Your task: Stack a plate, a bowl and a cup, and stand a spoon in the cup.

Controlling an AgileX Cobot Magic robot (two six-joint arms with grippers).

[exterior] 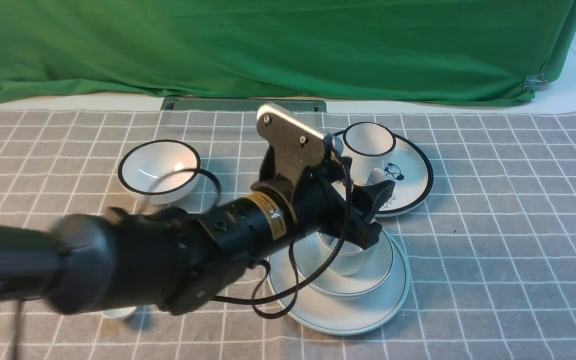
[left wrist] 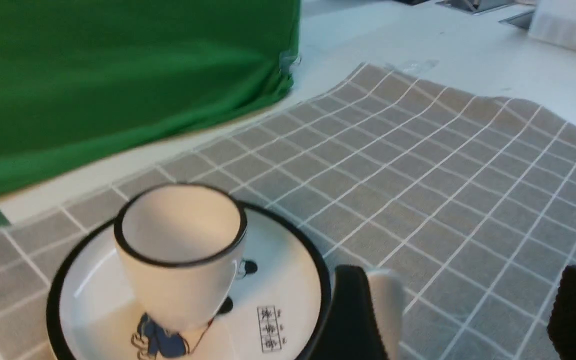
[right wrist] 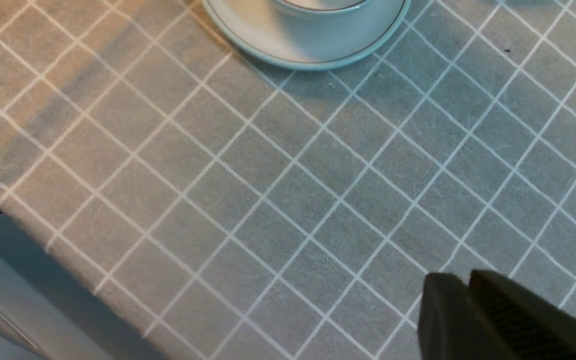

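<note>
Your left gripper hangs right over the stack with its fingers spread wide, gripping nothing. The spoon shows as a white handle lying just beside one finger. Its lower end is hidden, so you can only judge that it is standing in the cup. The cup sits in the bowl, and the bowl sits on the plate.

The danger is in pulling away. If that finger drags on the handle, it could tip the spoon out or rock the cup. The loose cable drooping over the plate's near side could also snag the rim. A straight lift looks safest.

From left to right around the stack:
- **Under the arm:** a small white object sits there, too hidden to name.
- **Further back:** the black-rimmed bowl stands well clear.
- **Behind the stack:** the black-rimmed cup stands on the cartoon plate, near the fingers. Don't swing back that way.
- **To the side:** your right gripper waits over bare chequered cloth, its fingers together and empty.
</note>
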